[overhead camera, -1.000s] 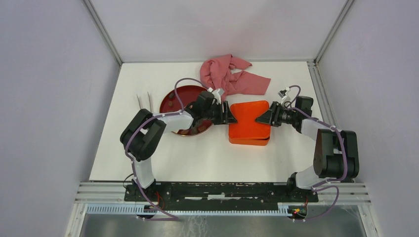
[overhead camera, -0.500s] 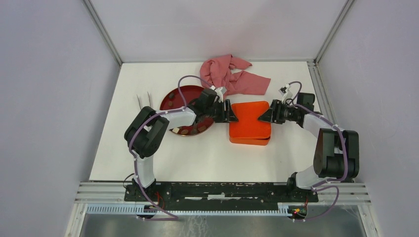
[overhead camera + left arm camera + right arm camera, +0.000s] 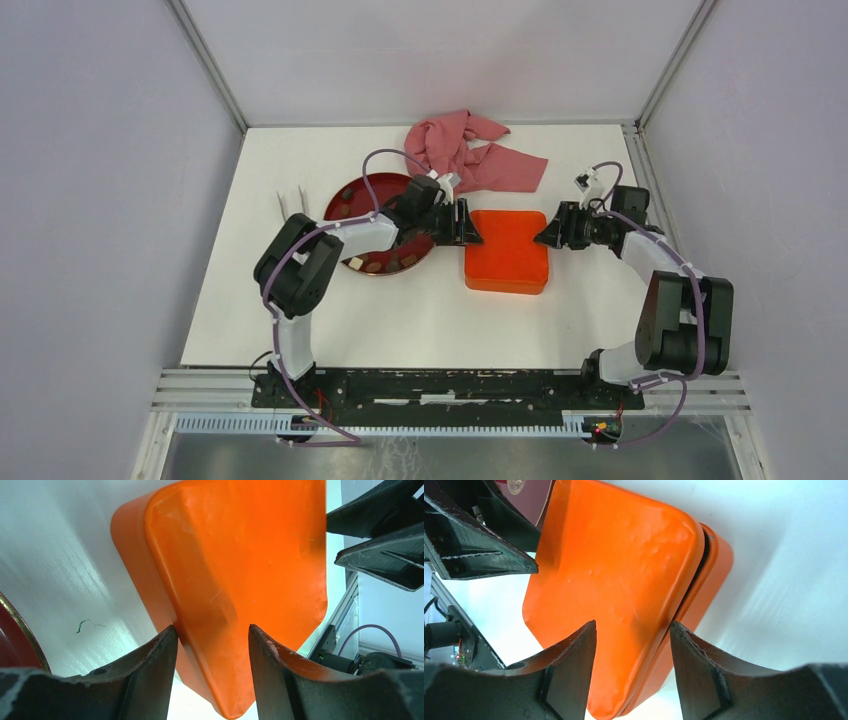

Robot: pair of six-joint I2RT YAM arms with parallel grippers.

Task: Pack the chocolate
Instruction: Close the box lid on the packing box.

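**Chocolate** [image 3: 372, 266]: small brown and tan pieces lying loose on the plate [image 3: 353, 191], just left of the tin [image 3: 505, 286]. Several sit along the plate's near rim and a few at its far left. None can be seen in the tin, whose inside is hidden.

**Tin:** orange and square with rounded corners, resting flat on the surface [image 3: 420, 320] with its lid [image 3: 614, 555] on. The right wrist view shows a dark seam between lid and base along one edge, so the lid may sit slightly askew.

**Left claw** [image 3: 212, 630]: at the tin's left side, jaws set wide and holding nothing, with a corner of the lid lying between the fingers. Whether a finger touches the lid cannot be told.

**Right claw** [image 3: 633, 625]: at the tin's right side, facing the left claw across it. Its jaws are likewise wide and empty, with the tin's edge between them.

**Cloth** [image 3: 470, 160]: pink and crumpled, behind the tin and apart from it.

**Sticks** [image 3: 290, 205]: two, pale, beyond the plate on the tin's left.

**Progress, as judged:** packing is far from done, since pieces lie on the plate while the tin is covered. Both claws flank the lid, which suggests lid handling is the step in hand. Whether the lid is being lifted or seated cannot be told. Left to do: move the plate's pieces into the tin, then close it.
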